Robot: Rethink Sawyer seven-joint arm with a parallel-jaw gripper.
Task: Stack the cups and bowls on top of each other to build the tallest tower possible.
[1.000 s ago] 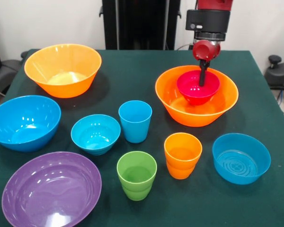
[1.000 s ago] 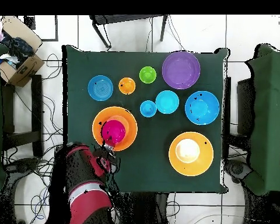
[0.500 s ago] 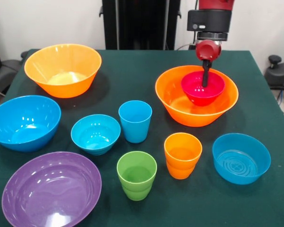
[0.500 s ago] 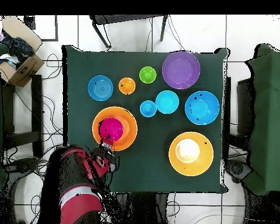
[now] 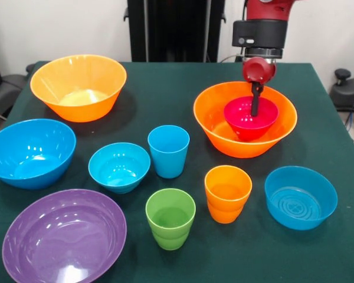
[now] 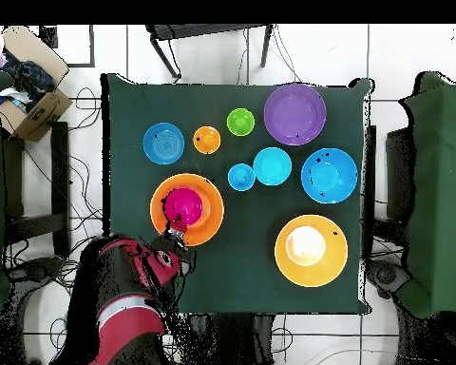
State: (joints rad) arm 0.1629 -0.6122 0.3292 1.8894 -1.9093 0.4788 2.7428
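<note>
**Red bowl sits in the orange base bowl, finger hooked over its far rim**

- Key relation: small red bowl [image 5: 250,117] sits inside the large orange bowl [image 5: 215,127], off-centre. The gripper [image 5: 255,97] comes down at a slant on the red bowl's far rim; one dark finger [image 5: 255,105] shows inside the bowl. Looks pinched on that rim wall, though the outer finger is hidden; the grip is closed.
- Arm pose: wrist tilted above the orange bowl's far edge, forearm reaching in from the pedestal (overhead agrees: arm at the table's base-side edge, tool at the rim of the red bowl).
- Tower so far, by my read: two pieces, orange base plus red.
- Rest loose on the cloth: second orange bowl [image 5: 78,87], large blue bowl [image 5: 29,152], purple bowl [image 5: 64,236], two smaller blue bowls [image 5: 118,167] [image 5: 300,197], blue cup [image 5: 168,151], green cup [image 5: 170,218], orange cup [image 5: 227,193].
- Nearest next pick is likely the orange cup, on the camera side of the base bowl.
</note>
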